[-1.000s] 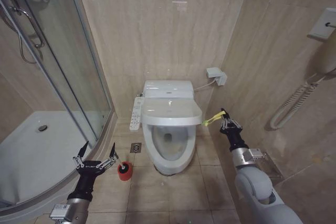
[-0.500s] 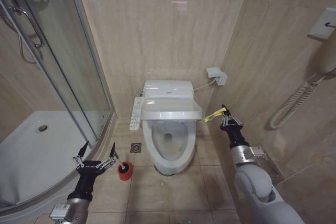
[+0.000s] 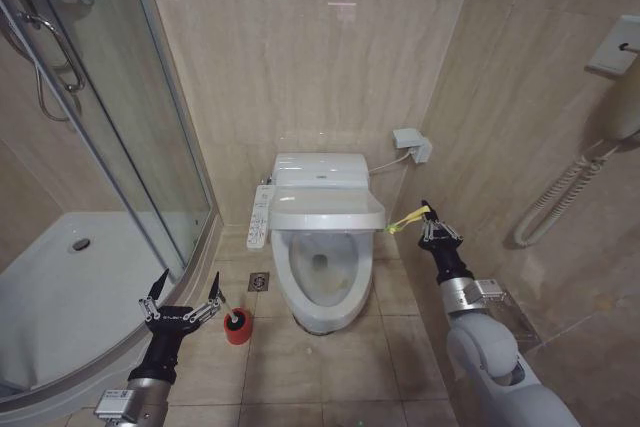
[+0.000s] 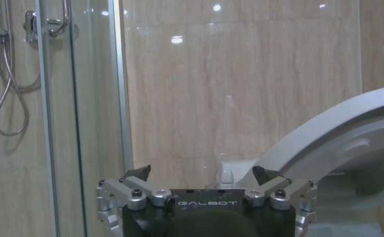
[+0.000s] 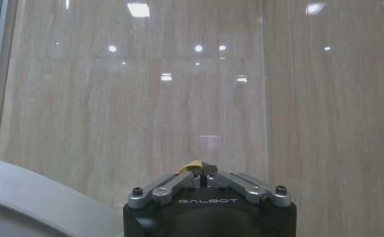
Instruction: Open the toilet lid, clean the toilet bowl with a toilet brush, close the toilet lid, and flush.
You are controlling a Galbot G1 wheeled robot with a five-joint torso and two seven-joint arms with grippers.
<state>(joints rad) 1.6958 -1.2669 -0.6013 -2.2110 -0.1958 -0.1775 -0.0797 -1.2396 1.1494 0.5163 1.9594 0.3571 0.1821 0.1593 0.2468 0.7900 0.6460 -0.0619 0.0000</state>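
2 claws up in the head view. Left claw [image 3: 183,299] low on the left, fingers spread wide, hovering just beside the brush [image 3: 236,325], not touching it. Brush upright in its red holder on the floor tiles, between the shower tray [image 3: 60,297] and the bowl [image 3: 322,292]. Bowl open to view, near the middle, against the back wall. Lid [image 3: 326,213] raised partway, tilted over the rear of the bowl, in front of the tank [image 3: 320,169]. Yellow-green band [image 3: 408,220] stretched from the lid's right edge to the right claw [image 3: 432,227]. Right claw just beside that edge, fingers drawn together on the band. Control strip [image 3: 260,215] along the bowl's left side. Floor drain [image 3: 259,281] between brush and bowl.

Left wrist view: left claw [image 4: 201,174] with its 2 dark tips far apart, nothing between them. Raised lid [image 4: 330,133] arching up on one side, well beyond the tips. Glass shower door [image 4: 79,113] and hose [image 4: 7,94] on the other side, beige wall tile behind.

Right wrist view: right claw [image 5: 201,170] closed to a point, a bit of the band [image 5: 192,166] pinched at the tips. Curved white edge of the lid [image 5: 40,197] in 1 corner. Tiled wall ahead.
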